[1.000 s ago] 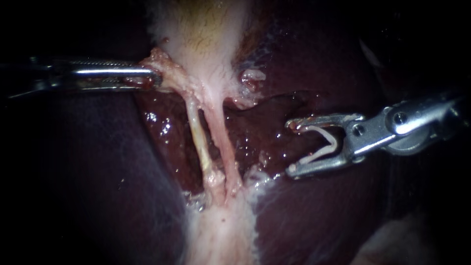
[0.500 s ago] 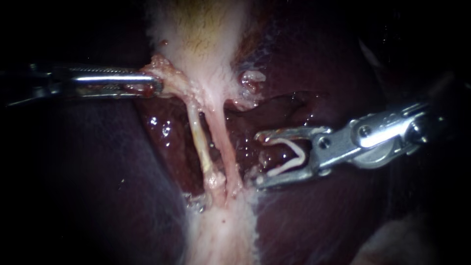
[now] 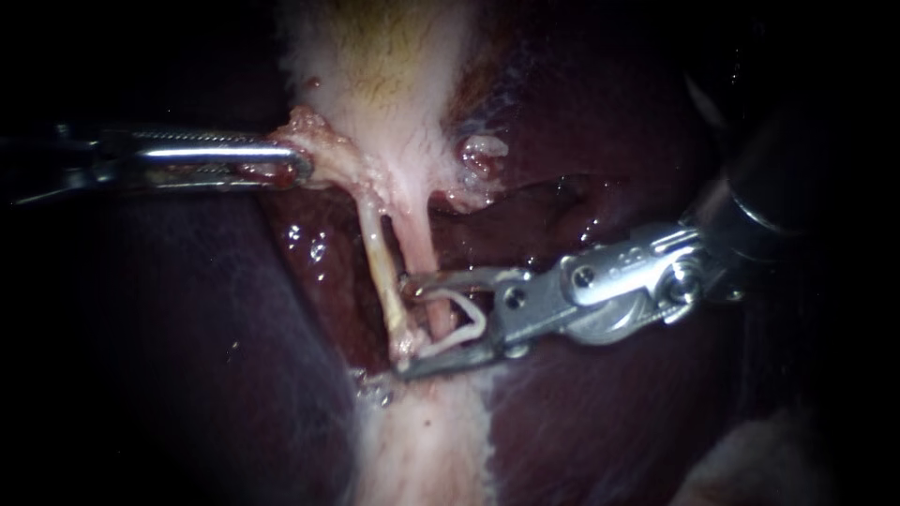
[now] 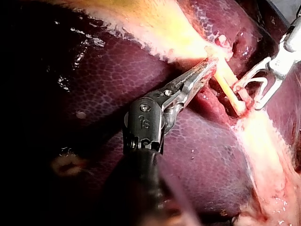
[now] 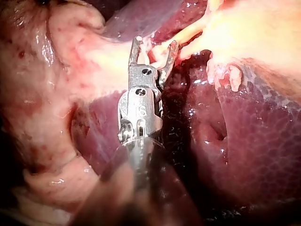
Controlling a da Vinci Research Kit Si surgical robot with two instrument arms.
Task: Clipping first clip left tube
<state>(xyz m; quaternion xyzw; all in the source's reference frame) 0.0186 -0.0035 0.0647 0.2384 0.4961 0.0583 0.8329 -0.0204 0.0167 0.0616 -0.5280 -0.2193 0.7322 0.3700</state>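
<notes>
Left tube: thin, pale yellow left tube (image 3: pixel 380 267), mid-scene, just left of the pink right tube (image 3: pixel 420 248).
Clip: white V-shaped clip (image 3: pixel 464 328), legs spread across the right tube, ends reaching the left tube.
Right instrument: steel right instrument (image 3: pixel 403 324), jaws wide, carrying the clip between them.
Left instrument: steel left instrument (image 3: pixel 298 161), far left, jaws pinching ragged pink tissue (image 3: pixel 314 141).
Around: glistening dark red liver (image 3: pixel 187 356).

left instrument (image 4: pixel 209 66) clamped on tissue (image 4: pixel 215 52), clip (image 4: pixel 255 81) at tube (image 4: pixel 225 84)
</notes>
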